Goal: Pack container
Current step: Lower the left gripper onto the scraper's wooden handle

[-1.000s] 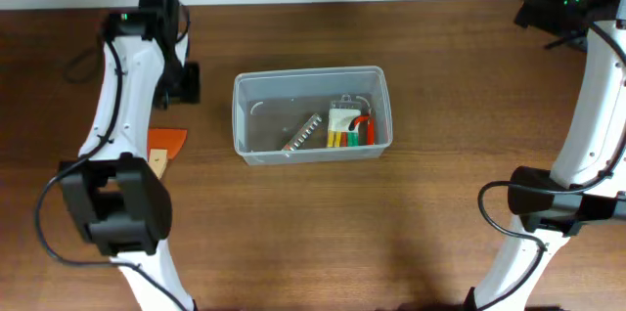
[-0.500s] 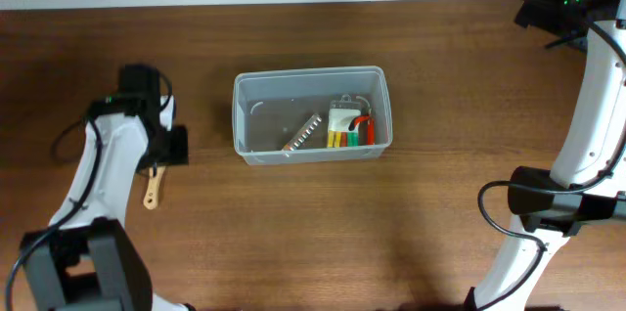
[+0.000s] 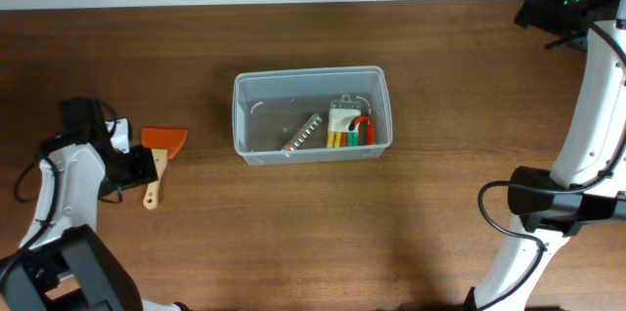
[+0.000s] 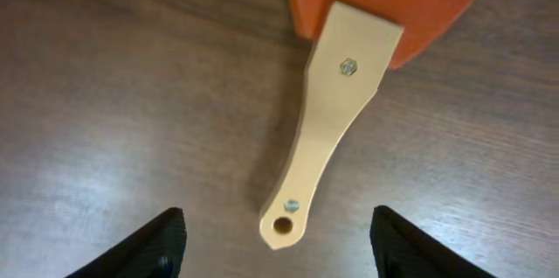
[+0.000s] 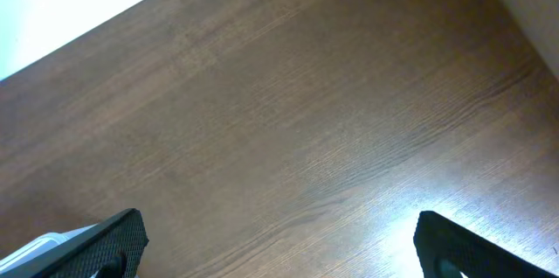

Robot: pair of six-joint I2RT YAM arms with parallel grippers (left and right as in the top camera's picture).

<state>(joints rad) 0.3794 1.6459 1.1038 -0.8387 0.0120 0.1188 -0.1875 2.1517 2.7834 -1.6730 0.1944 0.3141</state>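
**Left fingers spread over scraper; container sits mid-worktop**

The container (image 3: 238, 115) stands near the middle of the worktop (image 3: 313, 233), long side running left to right. Inside it, toward the right end, lie a grey metal strip (image 3: 303, 133) and a white piece with yellow, green and red parts (image 3: 350, 127). The left third of its floor is bare.

Well to the left of the container lies a scraper (image 3: 158, 162), flat on the wood. Its orange blade points toward the far edge and its pale wooden handle toward the near edge.

In the left wrist view the left fingers (image 4: 153, 247) are spread wide, one on each side of the handle's end, and neither touches it. The scraper (image 4: 336, 112) shows two small bolts and a hole at the handle's tip. From overhead, the left arm (image 3: 73, 169) sits just left of the scraper.

The right arm (image 3: 597, 106) reaches to the far right corner, well apart from the container. The right fingers (image 5: 105, 247) are also spread wide, holding nothing, above bare wood. A corner of the container (image 5: 35, 250) shows at the lower left of that view.
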